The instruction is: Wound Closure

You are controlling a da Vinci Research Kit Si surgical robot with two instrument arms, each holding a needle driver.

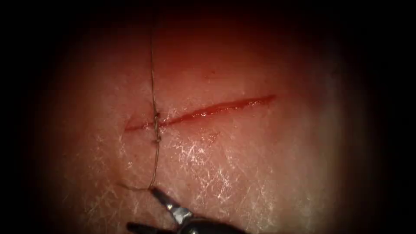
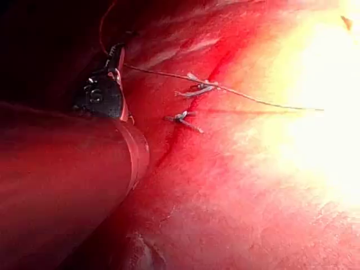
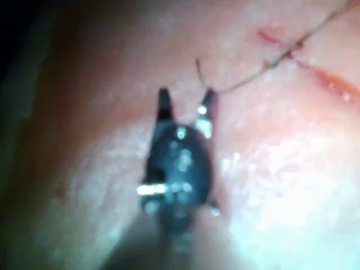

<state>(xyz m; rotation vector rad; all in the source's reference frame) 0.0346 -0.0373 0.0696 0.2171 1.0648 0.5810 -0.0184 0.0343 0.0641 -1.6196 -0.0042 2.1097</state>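
Nearest me, the right tool [image 1: 145, 208] has its jaws spread apart, gripping nothing; one tip touches the thread [image 1: 153, 78]. That thread runs up across the cut [image 1: 203, 112] through a knot [image 1: 157, 123]. My left wrist view adds a second knot [image 2: 183, 118] beside it.

Pink tissue [image 1: 260, 164], red cut [image 1: 216, 109], brownish thread [image 1: 153, 78].

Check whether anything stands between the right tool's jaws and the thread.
Nothing visible does. The right tool has its jaws open and holds nothing. One jaw tip is right at the thread, below the knot on the cut.
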